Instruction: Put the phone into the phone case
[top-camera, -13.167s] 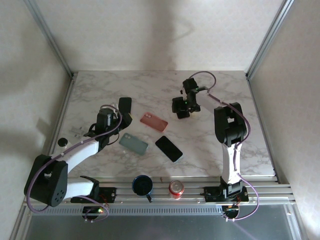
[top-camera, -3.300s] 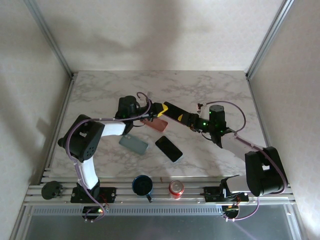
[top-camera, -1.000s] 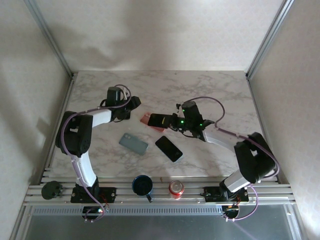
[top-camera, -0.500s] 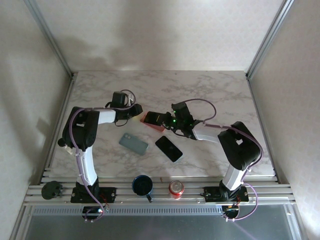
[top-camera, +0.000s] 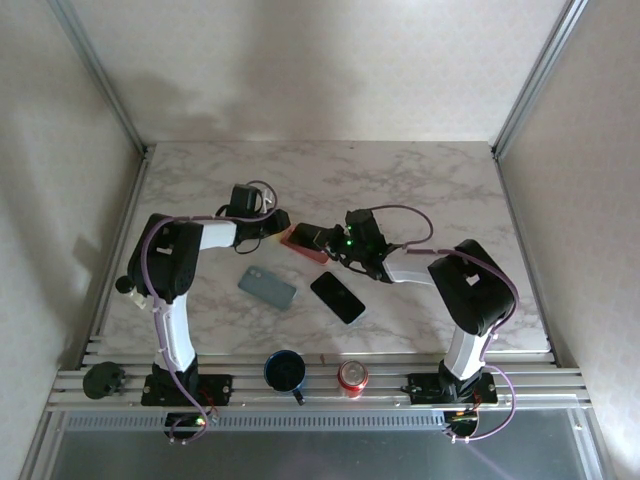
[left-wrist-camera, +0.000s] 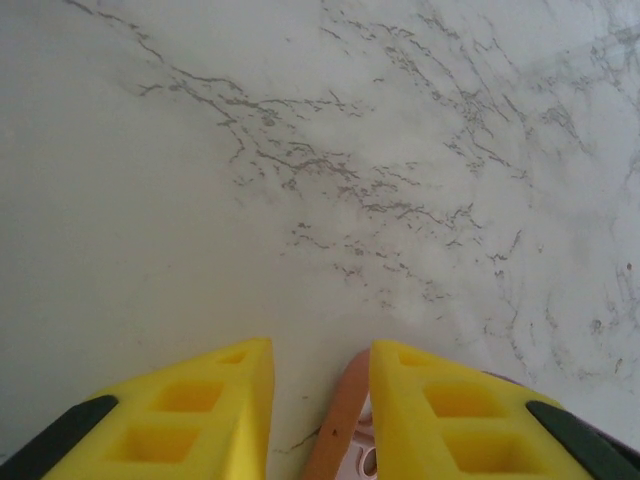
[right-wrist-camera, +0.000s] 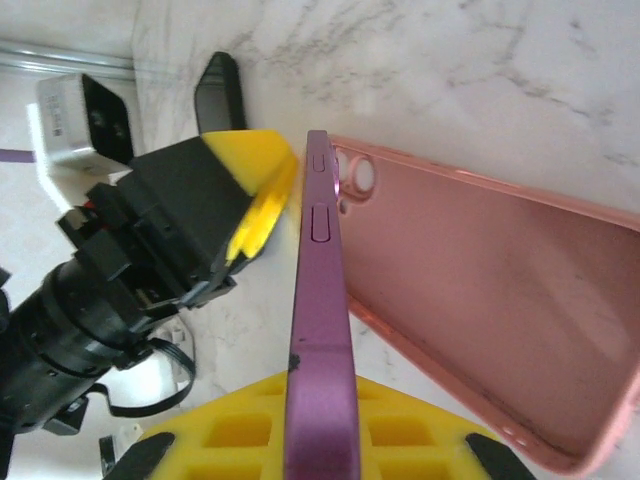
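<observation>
The left gripper (top-camera: 277, 226) has slid in to straddle the pink case (right-wrist-camera: 480, 290) at its corner — the right gripper (top-camera: 332, 240) has carried the purple phone (right-wrist-camera: 318, 330) edge-on against it, seemingly touching.

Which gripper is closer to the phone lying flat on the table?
Right: the right gripper hovers just beyond the flat phone; the left gripper is farther, beyond and leftward.

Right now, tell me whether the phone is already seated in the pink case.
No, the phone is held tilted in the right end effector, and the pink case lies empty.
</observation>
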